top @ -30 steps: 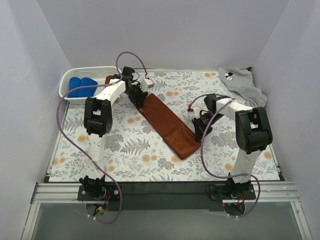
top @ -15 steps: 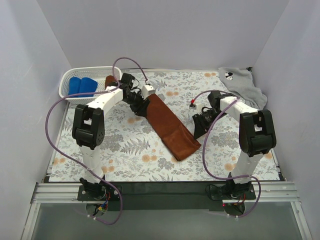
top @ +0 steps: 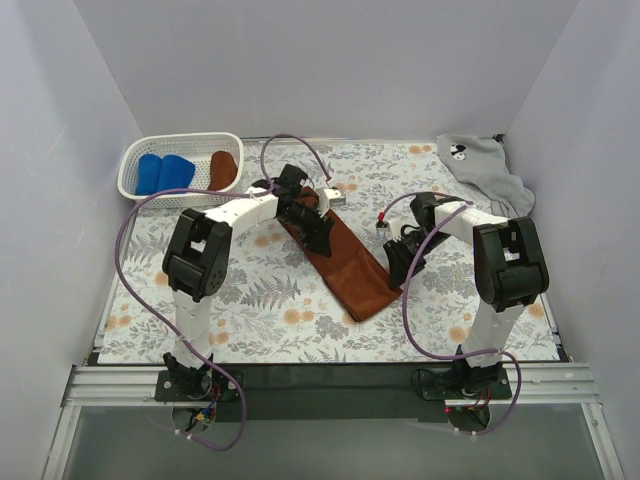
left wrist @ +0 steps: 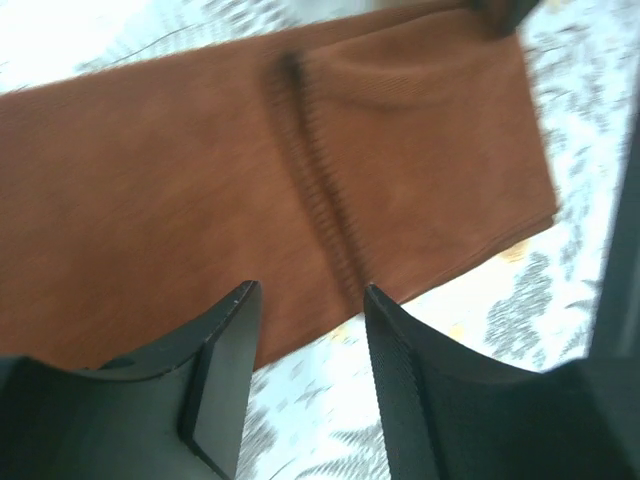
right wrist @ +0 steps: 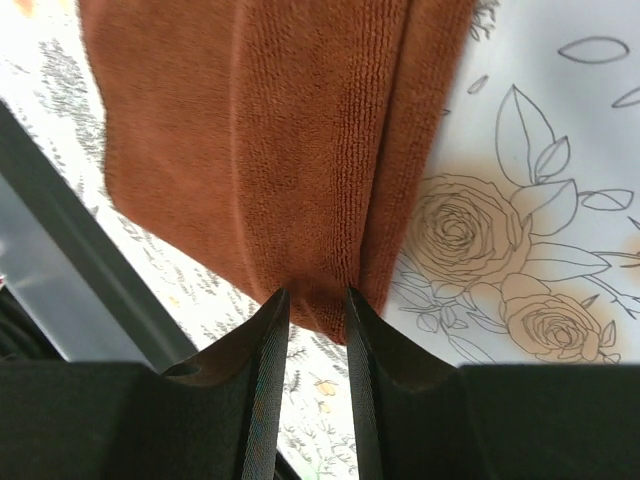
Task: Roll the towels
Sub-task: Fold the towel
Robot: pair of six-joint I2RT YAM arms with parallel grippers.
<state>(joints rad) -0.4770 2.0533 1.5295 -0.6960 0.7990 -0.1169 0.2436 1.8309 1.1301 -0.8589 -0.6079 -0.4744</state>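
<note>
White walls close in a flowered bench (top: 250,310), and the count of towels across it shows how far the job stands. At the far left corner a basket (top: 130,165) holds what looks finished: two blue rolls (top: 165,172) side by side, and just beside them a brown roll (top: 224,168) leaning at the right end. Next comes the left claw (top: 322,228), which hovers over the middle of the brown towel (top: 355,270); its wrist view shows the jaws apart with nothing between them, the cloth lying below. That towel is folded into a long narrow strip and lies flat on the bench, slanting from far left to near right through the middle (no turn of a roll is visible at either end, so I judge the rolling itself not begun on this one). At its near end sits the right claw (top: 397,262), low on the bench; in its wrist view the jaws stand a little apart with the folded edge of the strip right at the gap, and I cannot tell whether they pinch it or merely straddle it. At the far right corner the grey towel (top: 485,170) lies crumpled and unfolded, its small black-and-white mark facing up, well apart from both arms. So three rolls appear done, one strip is laid out for rolling, and the grey one has everything left: flattening, folding, rolling.
</note>
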